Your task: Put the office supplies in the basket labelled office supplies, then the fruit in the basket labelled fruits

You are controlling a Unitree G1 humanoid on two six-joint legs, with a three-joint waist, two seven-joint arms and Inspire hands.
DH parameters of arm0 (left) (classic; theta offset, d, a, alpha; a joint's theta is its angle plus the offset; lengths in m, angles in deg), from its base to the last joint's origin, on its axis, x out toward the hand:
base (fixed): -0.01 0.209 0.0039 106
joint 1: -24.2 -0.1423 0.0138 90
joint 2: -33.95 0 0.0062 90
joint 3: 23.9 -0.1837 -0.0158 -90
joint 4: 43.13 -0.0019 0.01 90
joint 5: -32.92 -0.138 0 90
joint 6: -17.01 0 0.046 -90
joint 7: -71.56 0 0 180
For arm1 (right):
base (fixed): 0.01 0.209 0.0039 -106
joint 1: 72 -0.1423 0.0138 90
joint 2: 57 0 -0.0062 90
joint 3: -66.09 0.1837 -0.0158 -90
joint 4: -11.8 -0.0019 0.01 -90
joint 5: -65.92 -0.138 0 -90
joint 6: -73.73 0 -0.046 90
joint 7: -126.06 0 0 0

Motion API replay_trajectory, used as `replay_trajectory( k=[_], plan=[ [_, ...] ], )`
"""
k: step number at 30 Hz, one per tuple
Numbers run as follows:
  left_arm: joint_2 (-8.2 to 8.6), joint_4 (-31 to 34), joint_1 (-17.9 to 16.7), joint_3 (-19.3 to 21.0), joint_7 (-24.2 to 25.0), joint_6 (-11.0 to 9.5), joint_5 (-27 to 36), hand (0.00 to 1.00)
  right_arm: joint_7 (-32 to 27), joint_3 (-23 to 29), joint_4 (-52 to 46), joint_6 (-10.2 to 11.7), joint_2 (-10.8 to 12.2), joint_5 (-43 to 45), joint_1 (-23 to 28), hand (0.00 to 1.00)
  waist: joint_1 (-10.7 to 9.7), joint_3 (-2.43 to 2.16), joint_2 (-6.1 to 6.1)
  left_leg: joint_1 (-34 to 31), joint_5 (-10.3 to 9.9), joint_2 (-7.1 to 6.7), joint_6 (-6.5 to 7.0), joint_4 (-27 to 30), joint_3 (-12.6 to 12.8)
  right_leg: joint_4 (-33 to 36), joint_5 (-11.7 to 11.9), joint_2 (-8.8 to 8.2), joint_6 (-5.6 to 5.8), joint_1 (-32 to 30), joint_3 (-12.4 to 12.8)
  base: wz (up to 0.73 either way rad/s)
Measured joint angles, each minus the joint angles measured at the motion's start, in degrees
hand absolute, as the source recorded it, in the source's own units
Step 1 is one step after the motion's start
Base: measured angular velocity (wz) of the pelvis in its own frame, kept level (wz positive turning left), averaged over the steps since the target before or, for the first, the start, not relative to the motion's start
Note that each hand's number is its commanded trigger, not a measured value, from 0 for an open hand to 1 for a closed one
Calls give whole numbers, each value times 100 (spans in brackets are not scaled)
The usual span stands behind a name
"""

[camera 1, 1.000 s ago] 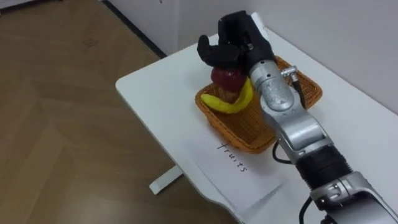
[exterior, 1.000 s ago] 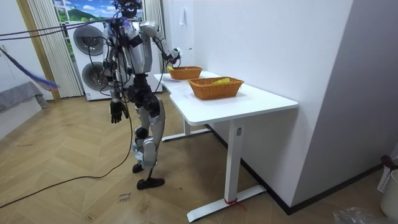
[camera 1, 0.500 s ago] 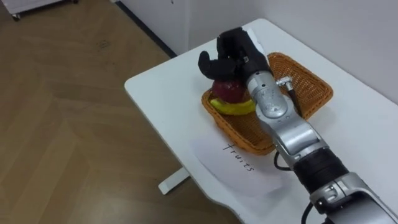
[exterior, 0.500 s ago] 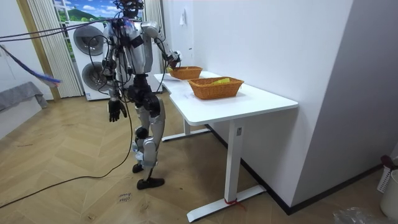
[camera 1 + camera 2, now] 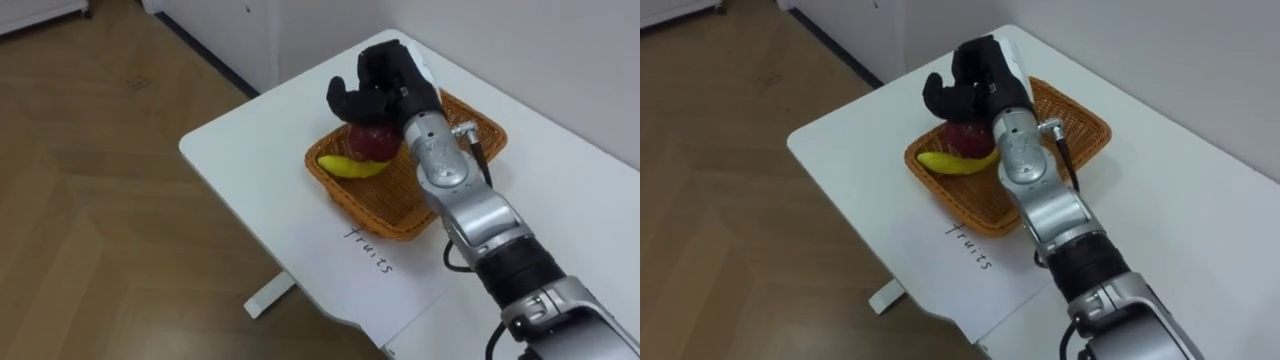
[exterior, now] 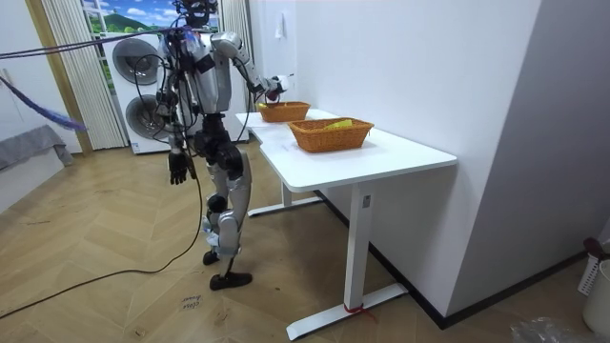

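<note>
The robot stands upright on the wooden floor [image 6: 114, 305] at the far end of the white tabletop [image 6: 405, 152], in the upper left of the frame. Its right robot hand [image 6: 274, 87] is raised just above the farther wicker basket [image 6: 284, 112], with a red fruit [image 6: 274, 93] at its fingers. Its left robot hand [image 6: 177, 170] hangs at its side. The nearer wicker basket [image 6: 331, 137] holds something yellow [image 6: 341, 123].

Head eyes close above basket [image 5: 372, 215]; room camera far off, same table [image 6: 381, 157].
</note>
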Motion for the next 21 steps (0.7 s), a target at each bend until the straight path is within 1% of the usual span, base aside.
replay_trajectory(
  k=[2,4,8,12,15,21],
  plan=[
    [4,0,0,0,-18,1,1,0,-81,32,-9,0,-17,0,0,0,-18,-4,-2,7,1,3,1,0,33,0,0,-1,0,-9,56,-9],
    [11,0,2,4,-30,1,-9,0,-115,32,-46,4,-19,-1,0,0,-90,-6,1,6,3,2,5,0,47,-2,0,-1,0,-19,112,-5],
    [11,0,18,20,-38,-4,-35,0,-123,31,-190,4,-93,-3,0,0,-122,-10,7,5,4,3,6,-2,64,-4,0,-1,0,-31,129,-3],
    [12,14,5,20,-38,5,-34,0,-125,32,-426,5,-205,-39,0,0,-147,-36,16,11,5,3,6,-1,65,-6,0,0,0,-22,129,0],
    [12,76,4,19,-38,6,-34,0,-125,31,-452,6,-229,-144,0,0,-163,-50,14,38,5,4,6,-1,64,-8,0,-1,0,7,124,0],
    [6,122,-6,14,-36,19,-34,0,-94,24,-450,6,-246,-229,1,0,-273,-66,-16,73,8,5,9,-14,76,-4,0,-2,0,34,136,-1]
  ],
)
